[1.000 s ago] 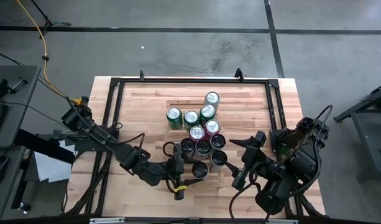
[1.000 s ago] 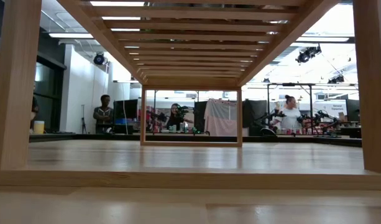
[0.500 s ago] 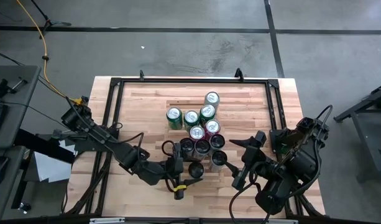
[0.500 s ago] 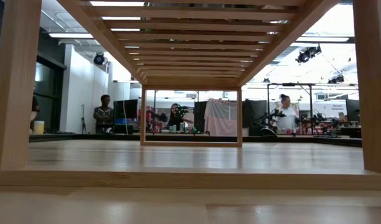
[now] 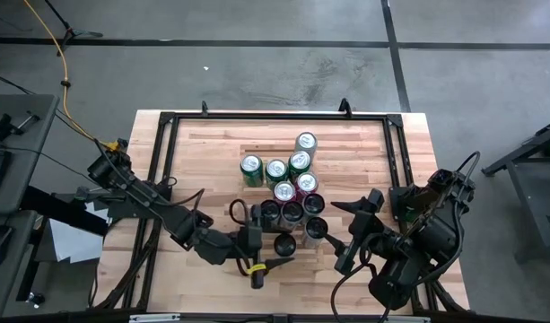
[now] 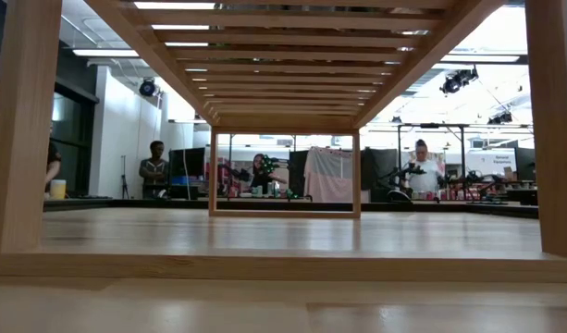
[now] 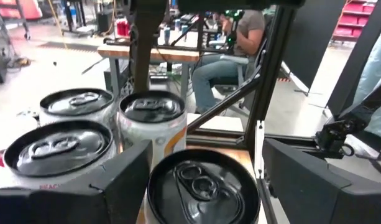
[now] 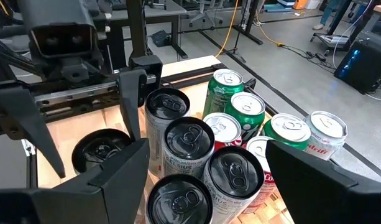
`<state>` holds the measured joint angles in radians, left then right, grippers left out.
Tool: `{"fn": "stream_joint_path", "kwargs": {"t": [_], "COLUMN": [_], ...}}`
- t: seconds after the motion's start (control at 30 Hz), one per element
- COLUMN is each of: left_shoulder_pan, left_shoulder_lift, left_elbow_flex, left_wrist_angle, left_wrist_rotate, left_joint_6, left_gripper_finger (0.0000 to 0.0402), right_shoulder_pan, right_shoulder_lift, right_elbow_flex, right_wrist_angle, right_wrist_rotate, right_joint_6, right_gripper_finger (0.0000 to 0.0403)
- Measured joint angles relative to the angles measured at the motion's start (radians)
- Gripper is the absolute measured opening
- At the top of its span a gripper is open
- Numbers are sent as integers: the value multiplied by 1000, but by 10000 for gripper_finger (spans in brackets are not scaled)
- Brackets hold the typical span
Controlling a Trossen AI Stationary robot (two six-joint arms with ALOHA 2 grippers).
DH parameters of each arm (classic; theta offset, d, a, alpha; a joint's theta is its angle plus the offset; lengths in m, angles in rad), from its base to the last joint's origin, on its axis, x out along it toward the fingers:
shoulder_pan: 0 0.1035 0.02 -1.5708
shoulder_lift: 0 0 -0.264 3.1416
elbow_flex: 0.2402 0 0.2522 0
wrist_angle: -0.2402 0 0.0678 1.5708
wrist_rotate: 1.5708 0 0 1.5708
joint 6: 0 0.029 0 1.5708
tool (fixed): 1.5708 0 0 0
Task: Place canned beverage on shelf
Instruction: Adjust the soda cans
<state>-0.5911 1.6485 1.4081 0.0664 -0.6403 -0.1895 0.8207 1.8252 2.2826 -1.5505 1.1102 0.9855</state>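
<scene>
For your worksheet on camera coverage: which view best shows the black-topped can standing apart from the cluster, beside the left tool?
The left wrist view: the lone can fills the frame between the open left tool. The high view shows it small; the right wrist view shows its top; the low view misses it.

A cluster of cans [image 5: 288, 184] stands on the shelf [image 5: 364, 144] near its middle, one lone can [image 5: 284, 244] just nearer the arms; the left gripper [image 5: 276, 261] flanks it, the right gripper [image 5: 339, 235] beside the cluster's right
</scene>
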Motion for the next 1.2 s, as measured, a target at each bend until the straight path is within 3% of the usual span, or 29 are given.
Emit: {"fn": "stream_joint_path", "kwargs": {"t": [0.43, 0.6, 0.7, 0.83, 0.93, 1.0, 1.1, 1.2], "left_shoulder_pan": [-12, -45, -94, -188, -281, -346, -415, -426], "left_shoulder_lift": [1, -29, -88, -183, -253, -278, -271, -210], "left_elbow_flex": [99, 150, 156, 155, 105, 38, -93, -195], "left_wrist_angle": [31, -19, -125, -405, -603, -648, -592, -446], "left_wrist_rotate": [-1, -41, -121, -257, -334, -370, -406, -374], "left_joint_6": [184, 301, 310, 100, -184, -365, -588, -697], "left_gripper_finger": [294, 293, 280, 207, 98, 28, 13, 2], "right_shoulder_pan": [0, 0, 0, 0, 0, 0, 0, 0], "right_shoulder_lift": [0, 0, 0, 0, 0, 0, 0, 0], "right_elbow_flex": [0, 0, 0, 0, 0, 0, 0, 0], "right_wrist_angle": [5, 5, 4, 4, 4, 4, 4, 3], "right_wrist_rotate": [0, 1, 1, 1, 1, 1, 5, 5], "right_joint_6": [0, 0, -1, -3, -2, -2, -3, 0], "right_gripper_finger": [307, 307, 307, 307, 307, 307, 307, 307]}}
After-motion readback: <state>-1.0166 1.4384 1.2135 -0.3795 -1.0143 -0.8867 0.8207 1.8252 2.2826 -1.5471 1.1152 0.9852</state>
